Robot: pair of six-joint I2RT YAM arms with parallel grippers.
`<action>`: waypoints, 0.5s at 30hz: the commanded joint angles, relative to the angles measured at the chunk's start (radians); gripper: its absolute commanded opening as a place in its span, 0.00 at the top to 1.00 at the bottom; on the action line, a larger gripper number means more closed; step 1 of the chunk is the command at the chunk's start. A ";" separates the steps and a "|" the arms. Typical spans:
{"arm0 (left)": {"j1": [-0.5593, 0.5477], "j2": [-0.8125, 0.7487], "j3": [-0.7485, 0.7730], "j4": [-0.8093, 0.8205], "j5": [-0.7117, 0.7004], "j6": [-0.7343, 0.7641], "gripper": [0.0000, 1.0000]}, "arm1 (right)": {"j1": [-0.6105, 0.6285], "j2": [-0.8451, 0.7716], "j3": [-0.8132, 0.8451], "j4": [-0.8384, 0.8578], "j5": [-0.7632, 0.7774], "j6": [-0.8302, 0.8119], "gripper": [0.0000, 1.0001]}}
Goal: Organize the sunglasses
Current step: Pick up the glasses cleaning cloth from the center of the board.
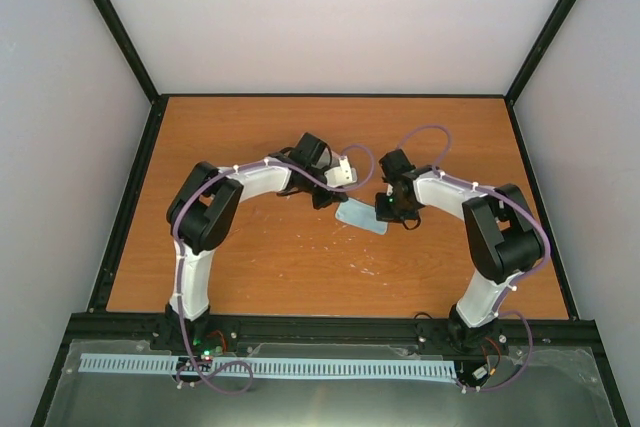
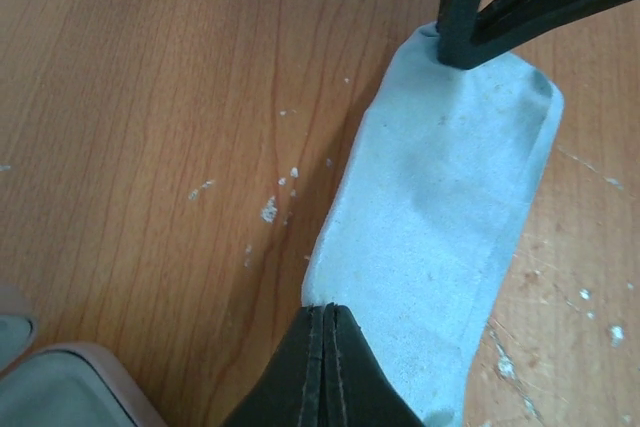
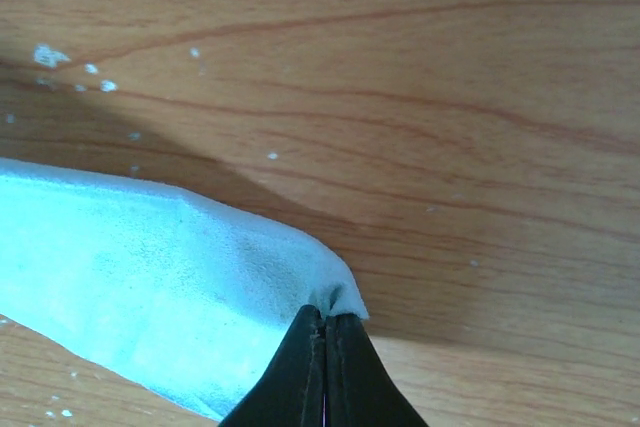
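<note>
A light blue soft pouch [image 1: 360, 216] is held just above the wooden table near its middle. My left gripper [image 1: 335, 201] is shut on the pouch's left end; in the left wrist view the closed tips [image 2: 325, 309] pinch the pouch's [image 2: 440, 197] near edge. My right gripper [image 1: 386, 209] is shut on the opposite end; in the right wrist view its tips [image 3: 325, 315] pinch a puckered corner of the pouch [image 3: 150, 287]. The right gripper's fingers [image 2: 465, 17] also show at the pouch's far end in the left wrist view. No sunglasses are visible; I cannot tell whether they are inside the pouch.
The wooden table [image 1: 250, 257] has small white specks [image 2: 268, 209] beside the pouch. Black frame rails [image 1: 130, 197] border the table on all sides. A pale rounded object [image 2: 60, 387] shows at the bottom left corner of the left wrist view.
</note>
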 commanded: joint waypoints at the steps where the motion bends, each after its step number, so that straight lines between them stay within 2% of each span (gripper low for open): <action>1: 0.008 -0.072 -0.042 0.019 -0.011 -0.013 1.00 | 0.031 -0.033 0.040 0.014 0.006 0.013 0.97; 15: 0.101 -0.163 -0.163 0.088 -0.072 0.005 1.00 | 0.112 0.067 0.184 -0.005 -0.002 0.009 0.97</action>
